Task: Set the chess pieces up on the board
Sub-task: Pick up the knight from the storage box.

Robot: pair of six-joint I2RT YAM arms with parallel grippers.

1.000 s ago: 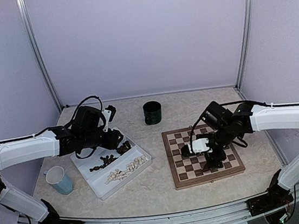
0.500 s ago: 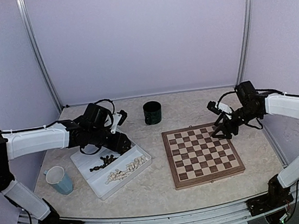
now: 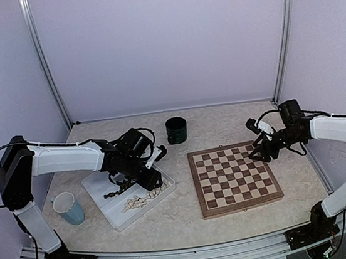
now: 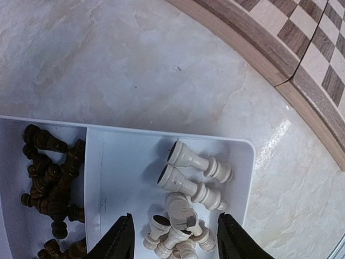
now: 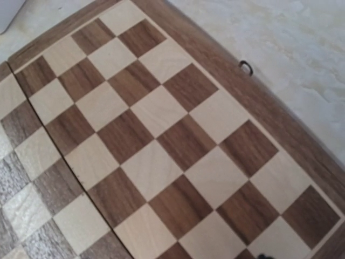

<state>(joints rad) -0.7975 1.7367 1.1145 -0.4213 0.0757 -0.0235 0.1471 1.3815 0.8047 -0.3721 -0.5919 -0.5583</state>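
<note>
The cream turned-wood chess pieces (image 4: 194, 159) lie toppled in a heap in one compartment of the white rectangular divided plastic tray (image 4: 124, 167), and the dark brown chess pieces (image 4: 51, 178) are piled in the compartment next to it. The square wooden chessboard (image 3: 234, 179), with brown and tan checks, sits to the tray's right on the pale marbled tabletop (image 3: 222, 120) and carries no piece in any view, so the setting-up looks hardly begun: every figure is yet to be stood up. The left end effector (image 4: 175, 226) hangs over the cream heap, fingers spread, pinching nothing. The right end effector (image 3: 258, 152) sits at the board's far right corner; it is partly spread. The tray's wall and divider hem the heap in closely. A strip of bare tabletop separates tray and board, while a dark green mug (image 3: 176, 130) and a pale blue cup (image 3: 68, 209) stand well off that route.
</note>
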